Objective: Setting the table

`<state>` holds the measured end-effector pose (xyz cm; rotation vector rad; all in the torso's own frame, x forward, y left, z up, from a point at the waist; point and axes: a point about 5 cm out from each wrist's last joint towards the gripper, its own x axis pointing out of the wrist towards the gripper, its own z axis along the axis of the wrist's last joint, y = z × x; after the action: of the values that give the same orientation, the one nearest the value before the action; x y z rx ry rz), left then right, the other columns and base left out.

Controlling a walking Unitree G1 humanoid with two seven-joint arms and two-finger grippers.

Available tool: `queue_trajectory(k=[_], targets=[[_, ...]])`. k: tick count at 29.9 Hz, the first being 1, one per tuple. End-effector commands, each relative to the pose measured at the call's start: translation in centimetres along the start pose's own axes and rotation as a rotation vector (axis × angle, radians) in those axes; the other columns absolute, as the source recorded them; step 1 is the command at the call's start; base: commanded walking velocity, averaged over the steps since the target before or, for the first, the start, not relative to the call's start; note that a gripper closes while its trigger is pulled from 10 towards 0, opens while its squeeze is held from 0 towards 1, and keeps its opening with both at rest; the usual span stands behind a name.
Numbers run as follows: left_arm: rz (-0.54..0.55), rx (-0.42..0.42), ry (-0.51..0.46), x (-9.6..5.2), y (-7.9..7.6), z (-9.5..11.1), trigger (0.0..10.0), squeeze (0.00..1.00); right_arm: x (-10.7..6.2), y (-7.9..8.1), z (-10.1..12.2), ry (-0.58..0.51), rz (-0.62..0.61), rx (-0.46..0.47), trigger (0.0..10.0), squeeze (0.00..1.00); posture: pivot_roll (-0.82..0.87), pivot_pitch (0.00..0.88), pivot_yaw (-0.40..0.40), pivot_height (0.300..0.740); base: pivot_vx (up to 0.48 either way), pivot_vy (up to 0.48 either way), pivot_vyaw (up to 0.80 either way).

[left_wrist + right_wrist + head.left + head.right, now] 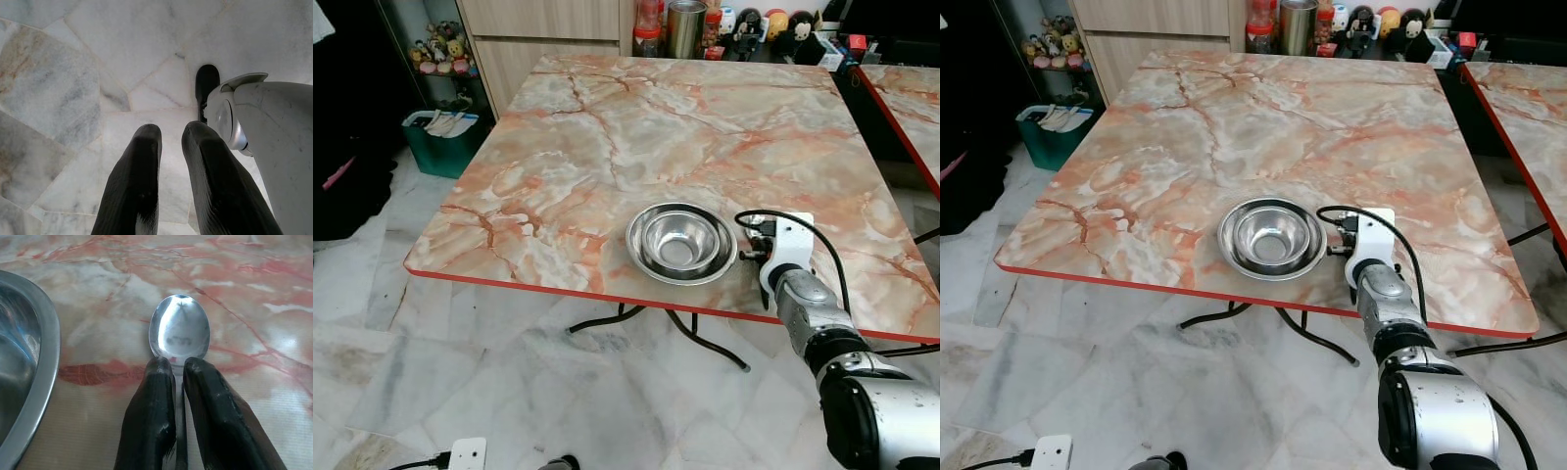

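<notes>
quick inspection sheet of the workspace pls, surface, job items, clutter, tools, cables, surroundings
surface: marble-pattern table with a red edge, bare apart from the items below
job's things: steel bowl near the front edge; spoon beside the bowl, just over the tabletop
clutter: nothing seen on the table
tools: right tool shut on the spoon's handle, next to the bowl; left tool hangs idle over the floor
cables: black cable looping along the right wrist; another black cable at the left tool's white housing
surroundings: green bin at the far left, cups and figurines on a shelf behind the table, second table to the right
</notes>
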<state>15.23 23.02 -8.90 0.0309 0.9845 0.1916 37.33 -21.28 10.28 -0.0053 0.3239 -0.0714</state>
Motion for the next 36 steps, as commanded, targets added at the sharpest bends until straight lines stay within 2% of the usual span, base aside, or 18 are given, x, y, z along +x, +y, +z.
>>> queue_trajectory(k=[1, 8, 13, 15, 16, 18, 25, 29, 36], targets=[[0.012, 0.024, 0.024, -0.1, 0.4, -0.5, 10.0, 0.0, 0.0, 0.0, -0.4, 0.016, -0.001, -0.003, 10.0, 0.0, 0.04, 0.139, 0.0, 0.736, 0.0, 0.0, 0.0], [0.012, 0.022, 0.024, -0.1, 0.4, -0.5, 10.0, 0.0, 0.0, 0.2, -0.3, 0.003, 0.007, 0.001, 10.0, 0.0, 0.04, 0.14, 0.0, 0.736, 0.0, 0.0, 0.0], [0.011, 0.019, 0.023, -0.1, 0.4, -0.5, 10.0, 0.0, 0.0, -0.4, 2.9, -0.187, -0.01, 0.014, 10.0, 0.0, 0.04, 0.139, 0.0, 0.736, 0.0, 0.0, 0.0], [0.011, 0.019, 0.023, -0.1, 0.4, -0.5, 10.0, 0.0, -0.1, -0.5, 3.4, -0.216, -0.015, 0.013, 10.0, 0.0, 0.04, 0.139, 0.0, 0.736, 0.0, 0.0, 0.0], [0.008, 0.018, 0.023, -0.1, 0.3, -0.5, 10.0, 0.0, -0.3, -0.8, 4.1, -0.278, -0.025, -0.008, 10.0, 0.0, 0.04, 0.138, 0.0, 0.736, 0.0, 0.0, 0.0], [0.005, 0.017, 0.022, -0.1, 0.3, -0.4, 10.0, 0.0, -0.4, -0.9, 4.4, -0.31, -0.028, -0.03, 10.0, 0.0, 0.04, 0.138, 0.0, 0.736, 0.0, 0.0, 0.0], [-0.002, 0.025, 0.018, -0.1, 0.3, -0.4, 10.0, 0.0, -1.0, -0.8, 4.9, -0.405, -0.009, -0.021, 10.0, 0.0, 0.03, 0.138, 0.0, 0.736, 0.0, 0.0, 0.0], [-0.007, 0.037, 0.015, -0.1, 0.3, -0.3, 10.0, 0.0, -1.7, -0.3, 5.1, -0.482, -0.007, -0.031, 10.0, 0.0, 0.02, 0.131, -0.003, 0.736, 0.0, -0.469, 0.0], [-0.011, 0.035, 0.015, -0.1, 0.1, -0.4, 10.0, 0.0, -2.0, 0.2, 5.6, -0.521, 0.003, -0.042, 10.0, 0.0, 0.01, 0.12, -0.013, 0.736, 0.0, -0.467, 0.0]])
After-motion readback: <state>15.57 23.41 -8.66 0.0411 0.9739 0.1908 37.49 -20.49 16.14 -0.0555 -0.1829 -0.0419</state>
